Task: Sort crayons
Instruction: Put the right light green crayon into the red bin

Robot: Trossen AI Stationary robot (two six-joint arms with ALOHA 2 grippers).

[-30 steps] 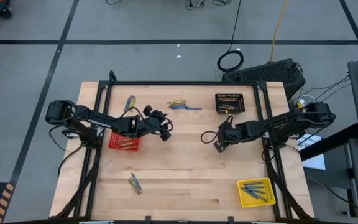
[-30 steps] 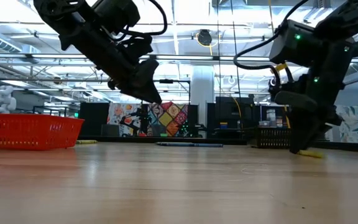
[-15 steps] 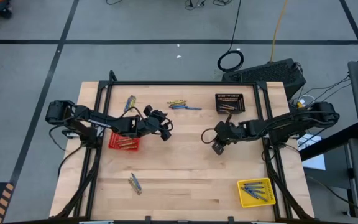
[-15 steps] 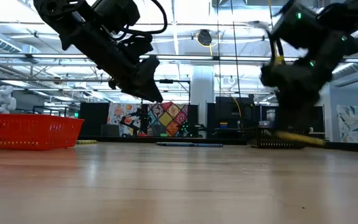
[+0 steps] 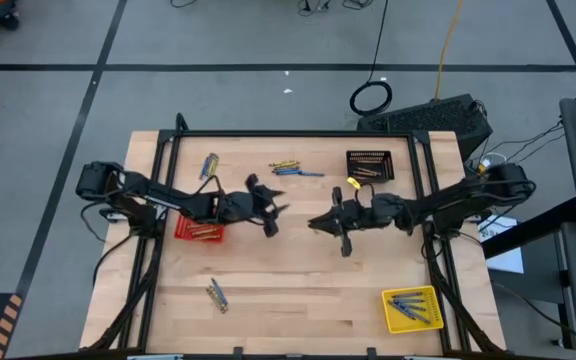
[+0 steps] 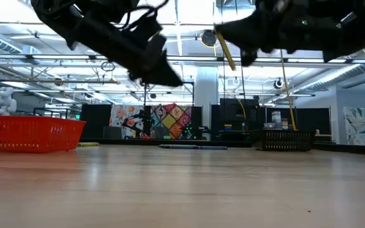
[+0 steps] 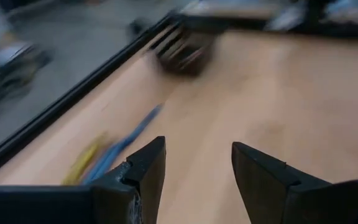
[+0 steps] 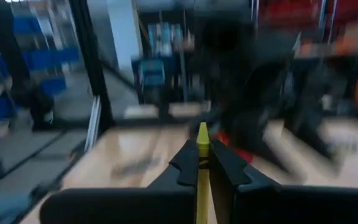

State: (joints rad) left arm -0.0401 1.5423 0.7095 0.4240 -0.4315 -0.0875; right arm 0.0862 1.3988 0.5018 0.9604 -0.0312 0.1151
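Note:
My right gripper (image 5: 316, 222) is high above the middle of the table and is shut on a yellow crayon (image 8: 202, 146). The crayon also shows in the low view (image 6: 225, 50). My left gripper (image 5: 278, 208) is open and empty, raised just left of the right gripper; its two fingers show in the left wrist view (image 7: 197, 155). Loose crayons lie flat on the table at the far middle (image 5: 293, 168), the far left (image 5: 209, 163) and the near left (image 5: 217, 293). My right gripper pinches the yellow crayon's shaft (image 8: 202, 163) between its two fingers, and the crayon's tip (image 8: 202, 129) stands out past the fingertips. The fingers point toward the table's left. The crayon is lifted well clear of the table and stands steeply tilted (image 6: 227, 57).
A red basket (image 5: 198, 228) with crayons stands under the left arm. A black basket (image 5: 370, 165) stands at the far right. A yellow basket (image 5: 413, 308) with blue crayons stands at the near right. Bare wood lies in the near middle.
My right gripper has risen from the table with the yellow crayon and swung toward the table's left, turning as it went. The crayon, which lay flat on the wood, now stands steeply tilted high above it. My left gripper has moved a little up and to the right.

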